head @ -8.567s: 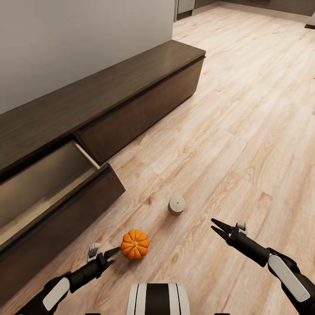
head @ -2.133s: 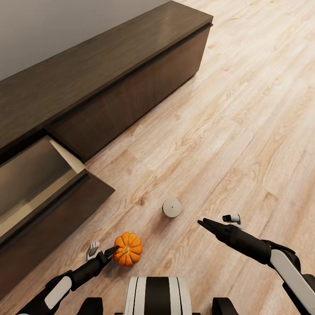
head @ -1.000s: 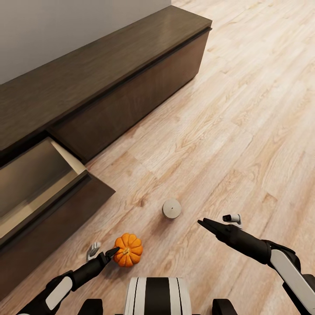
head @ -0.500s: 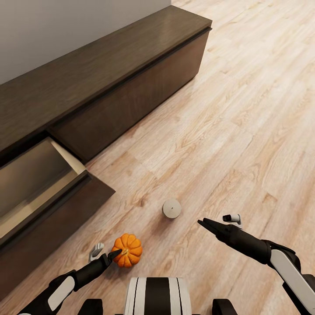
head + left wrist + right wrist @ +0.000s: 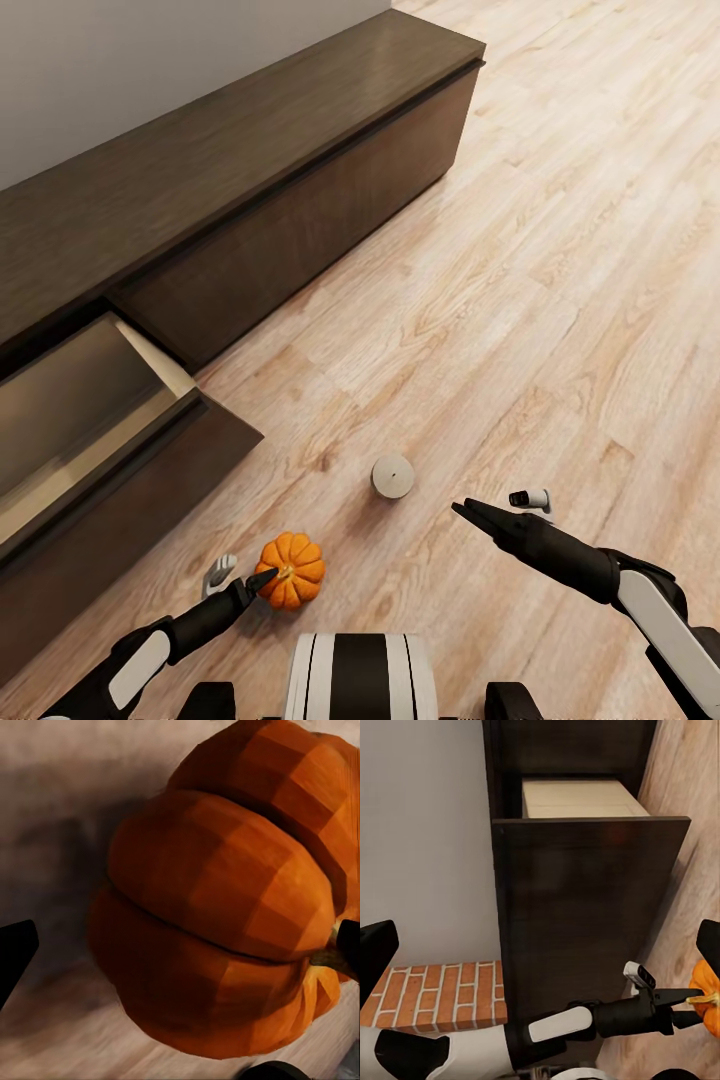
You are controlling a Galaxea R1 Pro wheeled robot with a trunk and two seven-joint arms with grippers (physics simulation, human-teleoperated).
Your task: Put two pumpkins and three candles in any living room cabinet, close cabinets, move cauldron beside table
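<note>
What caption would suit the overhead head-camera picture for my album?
Left gripper at a pumpkin on the floor; candle nearby, cabinet drawer open.

One pumpkin (image 5: 291,570) is lying on the wooden floor (image 5: 520,300), and one candle (image 5: 392,476) is standing there too. One long cabinet (image 5: 250,190) is running along the wall, with one drawer (image 5: 90,440) standing open. Two grippers are showing: the left gripper (image 5: 262,580) and the right gripper (image 5: 462,512).
</note>
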